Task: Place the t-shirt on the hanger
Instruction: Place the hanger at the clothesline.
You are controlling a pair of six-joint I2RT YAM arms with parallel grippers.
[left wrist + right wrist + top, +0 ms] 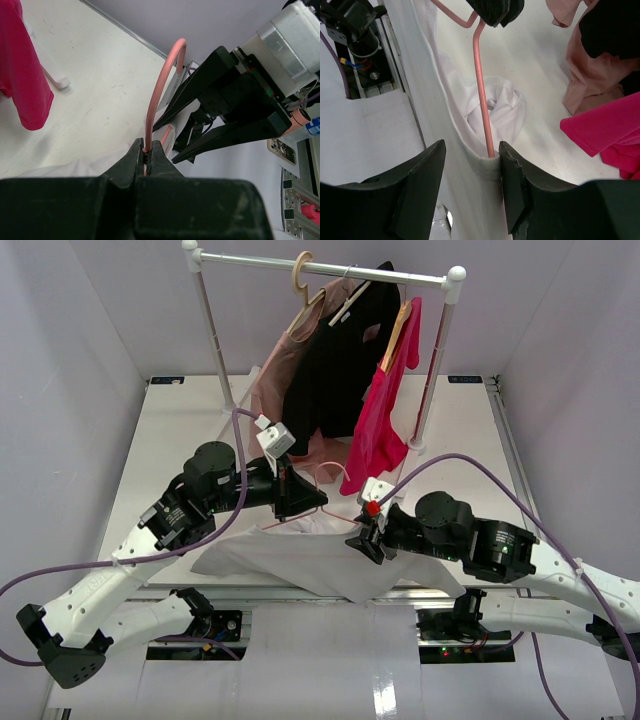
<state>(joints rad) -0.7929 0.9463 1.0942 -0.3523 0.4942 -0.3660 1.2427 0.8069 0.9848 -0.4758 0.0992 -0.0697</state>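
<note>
Pink hanger (pixel 150 120) pinched in L hand (pixel 147 150) — R hand (pixel 471 150) fingers apart, straddling t-shirt (pixel 500 107) collar.

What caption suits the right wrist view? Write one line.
Right fingers open astride the t-shirt collar; the hanger, pinched by the left fingers, runs into it.
</note>
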